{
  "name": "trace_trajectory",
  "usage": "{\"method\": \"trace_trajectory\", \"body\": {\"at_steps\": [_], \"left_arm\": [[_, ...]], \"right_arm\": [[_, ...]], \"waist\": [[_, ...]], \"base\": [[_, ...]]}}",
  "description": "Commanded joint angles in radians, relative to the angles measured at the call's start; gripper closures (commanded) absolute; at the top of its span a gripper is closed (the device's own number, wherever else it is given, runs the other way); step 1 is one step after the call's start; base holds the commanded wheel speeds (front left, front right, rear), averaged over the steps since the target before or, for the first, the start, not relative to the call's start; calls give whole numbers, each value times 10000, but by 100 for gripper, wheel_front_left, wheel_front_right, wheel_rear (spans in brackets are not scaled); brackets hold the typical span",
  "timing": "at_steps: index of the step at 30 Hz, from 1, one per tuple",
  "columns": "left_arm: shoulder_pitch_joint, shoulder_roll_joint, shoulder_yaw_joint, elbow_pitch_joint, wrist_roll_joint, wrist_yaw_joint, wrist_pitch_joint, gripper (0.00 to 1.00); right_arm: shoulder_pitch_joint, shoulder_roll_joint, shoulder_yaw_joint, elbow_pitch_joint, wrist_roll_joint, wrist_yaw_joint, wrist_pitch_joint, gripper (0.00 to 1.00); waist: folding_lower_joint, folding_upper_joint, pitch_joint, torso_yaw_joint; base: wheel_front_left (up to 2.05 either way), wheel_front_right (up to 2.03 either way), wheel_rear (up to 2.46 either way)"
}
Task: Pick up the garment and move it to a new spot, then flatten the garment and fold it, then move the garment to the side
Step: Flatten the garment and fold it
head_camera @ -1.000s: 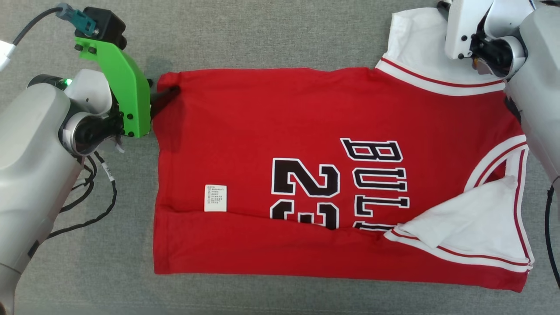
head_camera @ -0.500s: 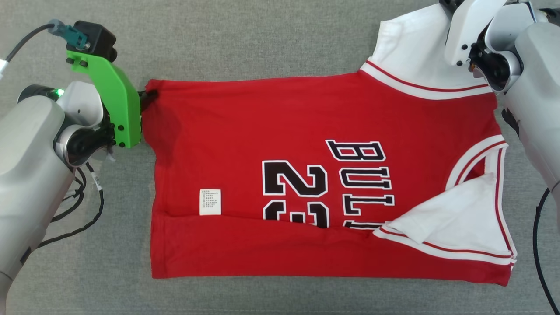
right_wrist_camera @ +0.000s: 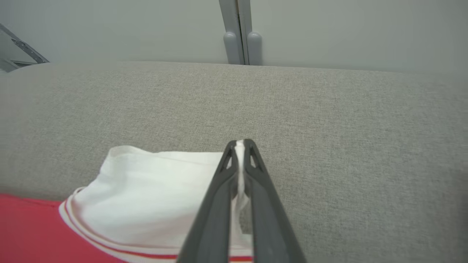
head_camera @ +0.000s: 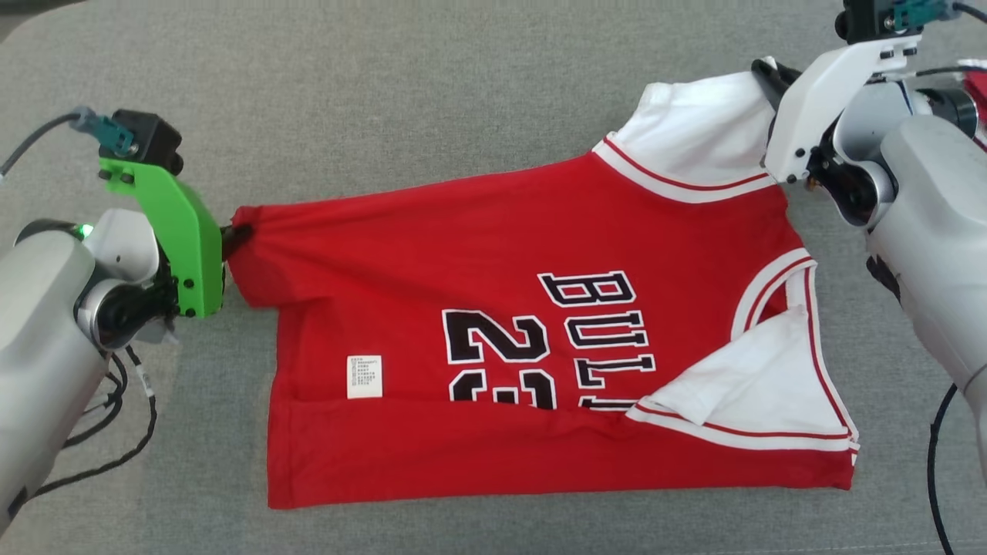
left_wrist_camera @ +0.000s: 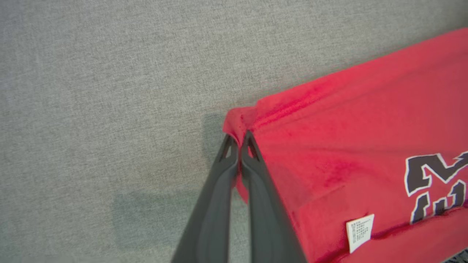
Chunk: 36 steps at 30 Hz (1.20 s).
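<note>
Red jersey [head_camera: 463,254] — far corners pinched, grey surface [head_camera: 385,92]

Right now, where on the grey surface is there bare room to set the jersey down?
The widest bare patch of grey surface lies beyond the far edge of the jersey, between the left gripper and right gripper. A thin strip runs along the near hem. Both ends are crowded by the robot's arms.
</note>
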Motion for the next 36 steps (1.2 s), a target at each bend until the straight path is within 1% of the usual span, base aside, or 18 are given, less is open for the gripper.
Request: {"method": "trace_trajectory", "body": {"at_steps": [1,7,11,16,20,23,28,32,36], "left_arm": [[292,226,-73,-80,-84,23,-51,100],[887,689,-344,-839,-256,22,-449,100],[1265,1001,-597,-1543,-363,21,-740,100],[1585,1395,-1002,-2184,-652,21,-372,100],[1607,1629,-1378,-2313,-440,21,-66,100],[1654,1689,-1599,-2284,-391,21,105,100],[1721,1608,-1922,-2137,-242,21,457,100],[1821,1502,-2081,-2007,-186,21,571,100],[1927,1547,-2179,-1932,-295,21,813,100]], "right_arm": [[315,-170,85,-204,177,-18,-107,100],[1264,-744,566,-1389,871,-18,-50,100],[1885,-1138,886,-2290,1301,-18,182,100],[2624,-1775,1323,-3536,1763,-18,753,100],[3237,-2226,1581,-4382,2055,-17,1319,100],[3626,-2514,1748,-4954,2285,-18,1849,100],[4160,-2931,2029,-5998,2600,-17,2654,100],[4506,-3009,2135,-6424,2658,-17,3027,100],[4798,-3019,2184,-6584,2664,-17,3389,100]], "waist": [[0,0,-531,-290],[0,0,-1261,-526],[0,0,-1688,-660],[0,0,-2108,-760],[0,0,-2408,-859],[0,0,-2581,-963],[0,0,-2708,-1169],[0,0,-2712,-1296],[0,0,-2704,-1383]], "base": [[0,0,0],[0,0,0],[0,0,0],[0,0,0],[0,0,0],[0,0,0],[0,0,0],[0,0,0],[0,0,0]]}}
